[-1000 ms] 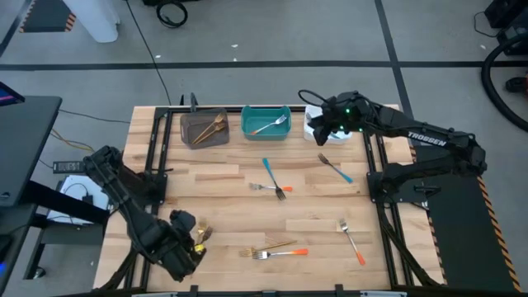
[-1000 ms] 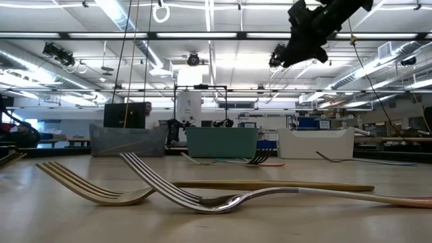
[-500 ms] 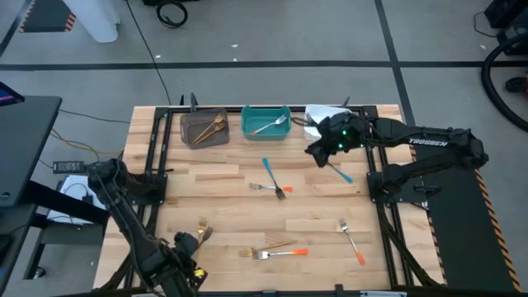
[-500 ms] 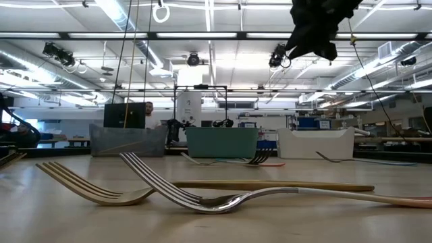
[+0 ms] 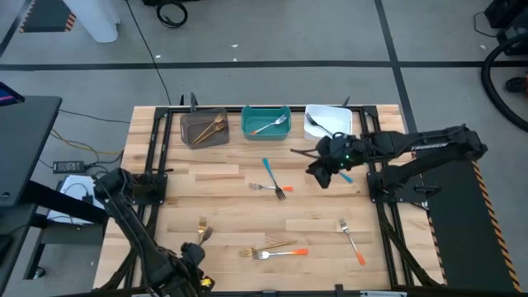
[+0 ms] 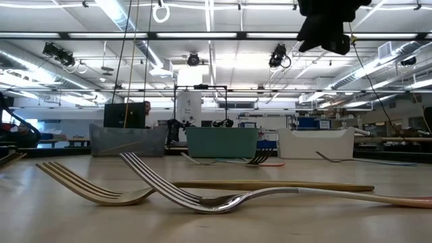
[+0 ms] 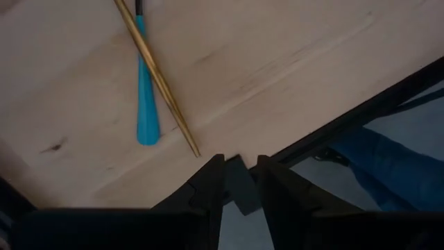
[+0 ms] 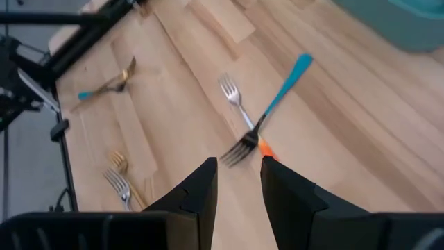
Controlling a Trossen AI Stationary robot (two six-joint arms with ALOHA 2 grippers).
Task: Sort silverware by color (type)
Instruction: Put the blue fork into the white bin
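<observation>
Teal-handled fork (image 5: pixel 270 172) crosses orange-handled fork (image 5: pixel 271 189) at table (image 5: pixel 223 181) centre; your right hand (image 5: pixel 323 171) hovers at 3 o'clock of them, fingers (image 8: pixel 201 186) slightly apart, empty. Left hand (image 5: pixel 191 268) sits near 7 o'clock edge, fingers (image 7: pixel 211 182) apart w/ nothing between.

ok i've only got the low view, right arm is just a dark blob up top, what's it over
observer: the right gripper hangs above the table's right half, beside the teal-handled silver fork in front of the white rectangular bin.
operator: holding anything
observer: no, the right wrist view shows its jaws open and empty.
operator: and the left
observer: the left gripper waits at the near left edge, by the all-gold fork.
</observation>
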